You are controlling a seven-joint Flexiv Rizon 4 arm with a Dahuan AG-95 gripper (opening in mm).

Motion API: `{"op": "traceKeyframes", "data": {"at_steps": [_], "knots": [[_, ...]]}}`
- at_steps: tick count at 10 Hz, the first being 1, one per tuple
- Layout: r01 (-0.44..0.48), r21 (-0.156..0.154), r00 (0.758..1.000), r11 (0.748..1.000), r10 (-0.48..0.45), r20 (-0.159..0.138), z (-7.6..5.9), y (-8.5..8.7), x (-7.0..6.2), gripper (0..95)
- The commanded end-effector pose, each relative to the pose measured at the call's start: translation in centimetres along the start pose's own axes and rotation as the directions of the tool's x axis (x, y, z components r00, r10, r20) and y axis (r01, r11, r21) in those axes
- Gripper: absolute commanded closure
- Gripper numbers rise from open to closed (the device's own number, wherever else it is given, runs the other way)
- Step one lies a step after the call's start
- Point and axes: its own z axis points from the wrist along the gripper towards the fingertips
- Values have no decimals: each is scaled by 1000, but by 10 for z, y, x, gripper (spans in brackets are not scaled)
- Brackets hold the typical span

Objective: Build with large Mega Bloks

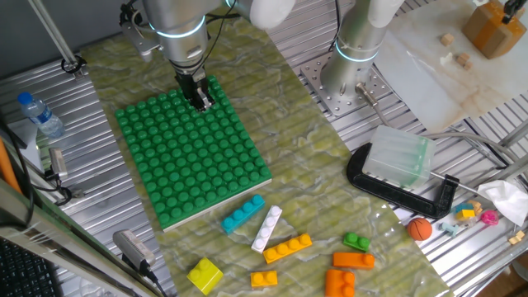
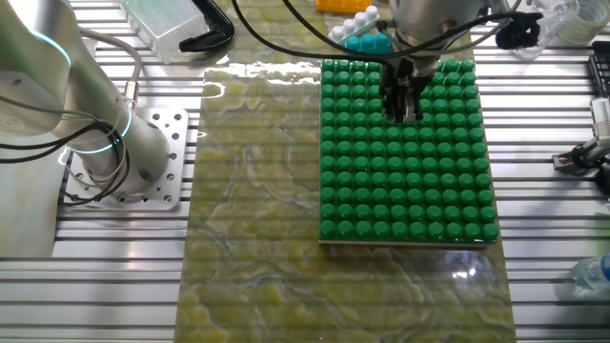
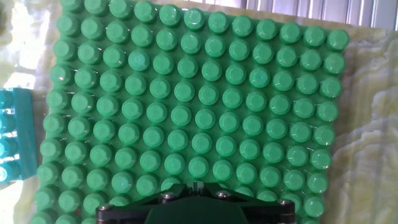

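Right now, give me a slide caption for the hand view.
Gripper above bare green studded baseplate, teal brick at left edge.

Arm: silver-grey, rounded, with a glowing cyan ring
Cables: black, looped beside the wrist
Gripper: black, narrow fingers
Hand-view bracket: dark, silver screws

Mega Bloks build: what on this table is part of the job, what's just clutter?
Job:
green baseplate
teal brick
white brick
yellow brick
orange bricks
small green brick
gripper

Clutter:
orange ball
clear box
black clamp
water bottle
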Motion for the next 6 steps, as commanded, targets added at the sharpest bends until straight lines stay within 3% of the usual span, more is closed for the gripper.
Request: {"op": "traceKeyframes", "data": {"at_steps": [1,6], "knots": [[-7,1,1000,1000,7,6,0,0,1,950],[-40,2,999,999,39,35,5,-1,9,950]]}}
